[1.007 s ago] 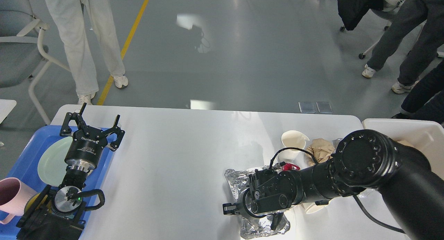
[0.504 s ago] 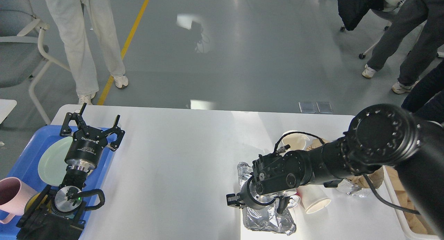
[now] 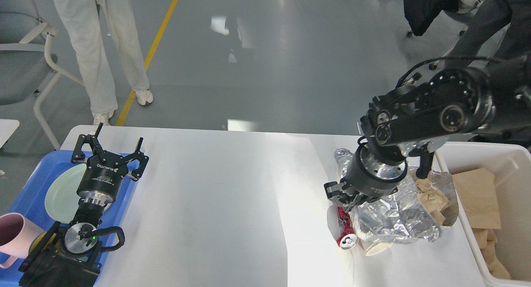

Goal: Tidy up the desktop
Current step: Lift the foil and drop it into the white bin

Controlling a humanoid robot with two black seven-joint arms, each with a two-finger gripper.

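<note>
On the matte desktop [image 3: 232,204], right end effector [image 3: 348,198] clamps crinkled foil [image 3: 394,216]; left [image 3: 108,148] gapes.

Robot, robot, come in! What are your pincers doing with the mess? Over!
Left pincer open, above blue tray. Right pincer in crumpled foil; grip unclear. Desktop not tidy: foil, cup, brown paper beside white bin.

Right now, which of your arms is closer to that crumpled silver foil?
The right. Its end effector is up at the crumpled foil near the white bin; the left end effector hovers over the blue tray, far across the desktop.
</note>
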